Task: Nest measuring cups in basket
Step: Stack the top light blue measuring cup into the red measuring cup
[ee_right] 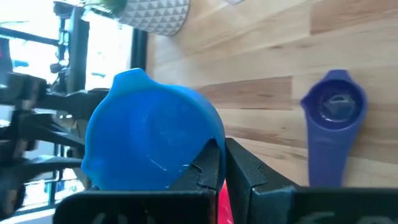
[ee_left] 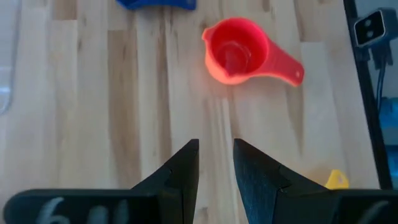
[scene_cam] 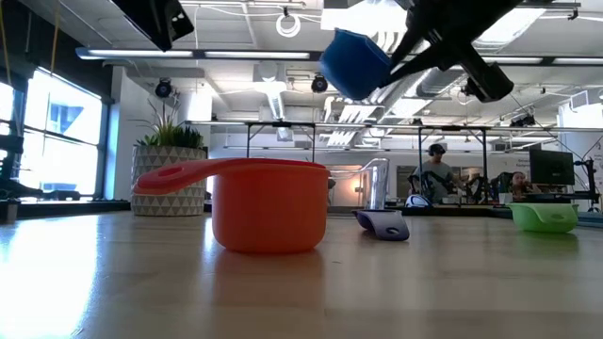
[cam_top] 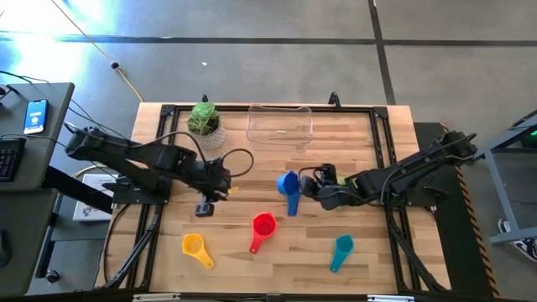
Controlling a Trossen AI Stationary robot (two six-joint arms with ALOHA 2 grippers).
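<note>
The basket (cam_top: 279, 124) is your biggest piece: clear, rigid, thin-walled plastic, probably light enough to skid if bumped. It sits empty on the table, well beyond the right gripper (cam_top: 309, 188), toward the far edge, so you should lower cups in rather than drop them.

The blue cup (ee_right: 152, 140) is off the table, pinched at its rim by the right gripper's closed fingers. It looks like stiff, slick, hollow plastic that could swivel in so narrow a hold.

The red cup (ee_left: 235, 51) lies on the wood just ahead of the left gripper (ee_left: 216, 155), whose fingers stand slightly parted and hold nothing. Take it by the handle or the rim wall.

The orange cup (cam_top: 194, 245) and teal cup (cam_top: 342, 247) lie nearer the front edge. The small purple cup (ee_right: 334, 109) rests below the right gripper; its flat handle is the likeliest hold.
</note>
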